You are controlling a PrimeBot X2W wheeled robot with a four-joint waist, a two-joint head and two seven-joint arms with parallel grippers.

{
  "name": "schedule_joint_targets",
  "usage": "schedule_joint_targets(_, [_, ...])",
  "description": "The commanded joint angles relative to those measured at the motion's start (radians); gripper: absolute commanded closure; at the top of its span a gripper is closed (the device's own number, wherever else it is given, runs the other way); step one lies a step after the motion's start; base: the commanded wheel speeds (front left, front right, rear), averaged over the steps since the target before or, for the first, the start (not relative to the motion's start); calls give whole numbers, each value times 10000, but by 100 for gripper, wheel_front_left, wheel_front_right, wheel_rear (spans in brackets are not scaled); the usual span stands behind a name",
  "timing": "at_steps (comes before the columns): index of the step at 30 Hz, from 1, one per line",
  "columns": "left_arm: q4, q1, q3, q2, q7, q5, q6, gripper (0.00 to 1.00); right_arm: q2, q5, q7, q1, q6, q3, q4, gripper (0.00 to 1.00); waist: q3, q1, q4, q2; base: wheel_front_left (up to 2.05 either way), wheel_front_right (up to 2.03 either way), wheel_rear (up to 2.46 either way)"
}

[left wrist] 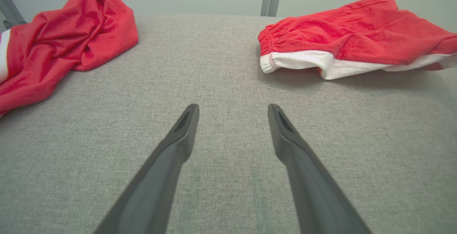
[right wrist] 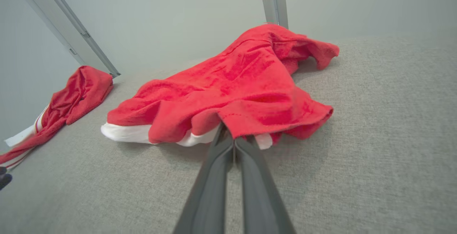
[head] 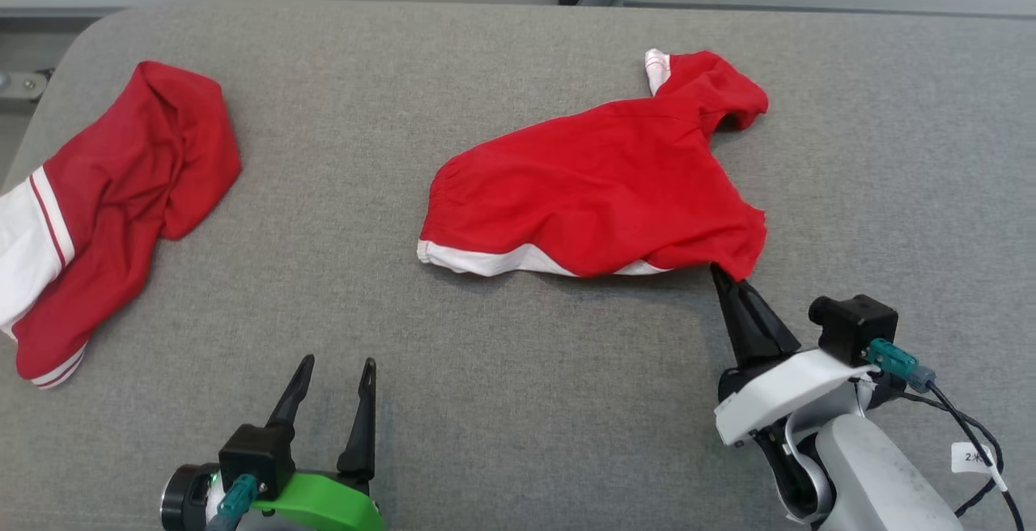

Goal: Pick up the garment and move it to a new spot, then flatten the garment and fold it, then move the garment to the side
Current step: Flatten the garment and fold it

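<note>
The grey cloth-covered table [head: 518, 418] spreads out wide before me. On it, right of the middle, lies the red garment [head: 599, 191], rumpled, with a white band along its near edge and one end bunched up toward the far side. A second red garment [head: 121, 191], with white striped trim, lies crumpled at the table's left edge, well apart from the first. My right claw [head: 716, 270] reaches to the red garment's near right corner. Its two fingers are pressed together and pinch the cloth's hem, which drapes over their tips. My left claw [head: 338, 363] sits low at the near left with its fingers spread, holding nothing, above bare table between the two garments.
</note>
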Motion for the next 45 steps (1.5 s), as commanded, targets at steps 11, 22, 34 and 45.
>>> schedule_joint_targets(11, [248, 720, -48, 16, 4, -196, -75, 0, -1077, 873, -3, 904, -12, 983, -1187, 100, -1373, 0, -1096, 0, 0, 0, 0])
schedule_joint_targets(22, [426, 546, -284, 16, 4, -229, -105, 0, -1689, 1393, -3, 109, -12, 1640, -870, 100, -719, 0, -598, 0, 0, 0, 0])
schedule_joint_targets(34, [506, -353, -913, 14, 4, -413, -38, 0, -2044, 1019, -3, -3785, -11, 290, 3382, 100, 786, 0, 1079, 0, 0, 0, 0])
schedule_joint_targets(45, [496, -679, -1342, 14, 4, -574, 132, 0, -2052, -34, -9, -5536, -11, -579, 7171, 0, 1176, 0, 1598, 0, 0, 0, 0])
